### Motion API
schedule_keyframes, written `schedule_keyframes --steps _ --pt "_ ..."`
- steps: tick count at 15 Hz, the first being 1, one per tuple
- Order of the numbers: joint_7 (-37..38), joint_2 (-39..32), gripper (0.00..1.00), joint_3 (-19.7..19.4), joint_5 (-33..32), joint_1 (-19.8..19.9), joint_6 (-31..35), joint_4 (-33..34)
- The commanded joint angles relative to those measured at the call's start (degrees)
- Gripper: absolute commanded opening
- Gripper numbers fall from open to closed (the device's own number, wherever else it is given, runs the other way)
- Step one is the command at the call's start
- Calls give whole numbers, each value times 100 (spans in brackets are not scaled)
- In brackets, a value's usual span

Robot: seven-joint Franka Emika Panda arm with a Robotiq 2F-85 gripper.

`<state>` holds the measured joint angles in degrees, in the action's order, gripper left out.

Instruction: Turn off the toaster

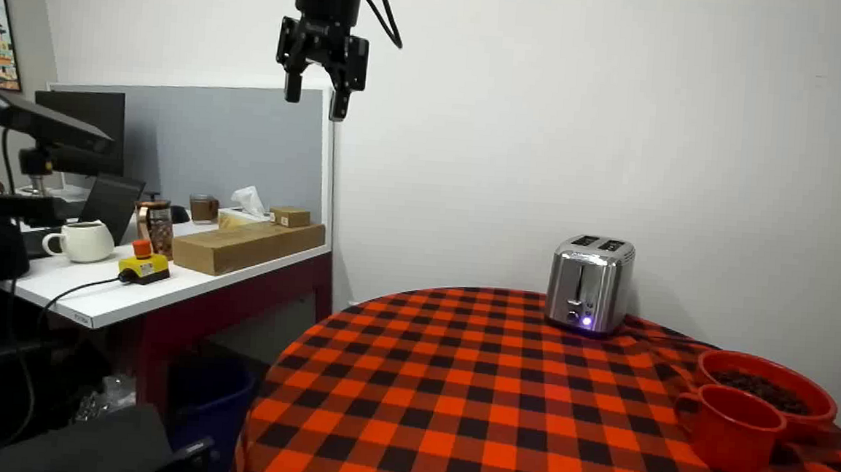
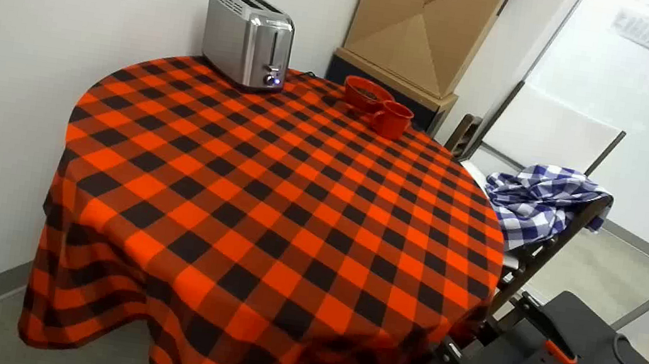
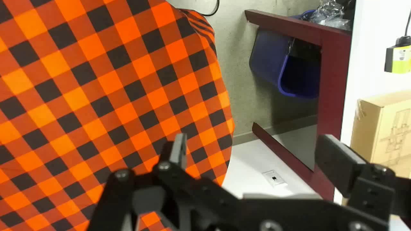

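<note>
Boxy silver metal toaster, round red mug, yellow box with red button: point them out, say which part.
Silver toaster (image 1: pixel 593 287), in an exterior view: front face.
Red mug (image 1: pixel 735 439), in an exterior view: outer wall.
Yellow box (image 1: pixel 145 268), in an exterior view: housing.

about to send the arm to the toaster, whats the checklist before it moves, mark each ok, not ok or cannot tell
1. Toaster upright on the tablecloth: ok
2. Light low on its front lit, so it is probably on: ok
3. Gripper open, holding nothing: ok
4. Gripper lined up with the toaster: not ok; it hangs high, away from the toaster in an exterior view, and the wrist view shows no toaster
5. Mug and bowl apart from the toaster: ok
6. Whether lever or knob turns it off: cannot tell
</note>
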<state>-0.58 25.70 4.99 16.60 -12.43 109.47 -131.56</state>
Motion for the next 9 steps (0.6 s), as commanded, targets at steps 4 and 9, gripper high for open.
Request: schedule_keyframes --steps 4,9 --pt "-26 2 100 77 34 92 -27 30" --pt "-448 -127 100 -216 118 147 -539 146"
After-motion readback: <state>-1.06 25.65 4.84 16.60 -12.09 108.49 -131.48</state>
